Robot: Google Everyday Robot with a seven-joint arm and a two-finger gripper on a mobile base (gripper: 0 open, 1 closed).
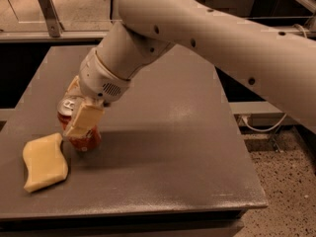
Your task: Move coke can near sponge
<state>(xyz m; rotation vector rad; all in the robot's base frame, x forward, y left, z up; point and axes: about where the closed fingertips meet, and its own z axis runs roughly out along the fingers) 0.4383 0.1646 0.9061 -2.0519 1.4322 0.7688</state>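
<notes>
The red coke can stands upright on the grey table, at its left side. Its silver top shows at the upper left. My gripper comes down from the upper right and its pale-yellow fingers sit on either side of the can, opening to release it. The can's base appears to rest on the table. The pale-yellow sponge with wavy edges lies flat just left of the can, a small gap or none between them.
The big white arm spans the upper right of the view. The table's front edge and right edge are near. A metal rail stands behind the table at the far left. Speckled floor lies to the right.
</notes>
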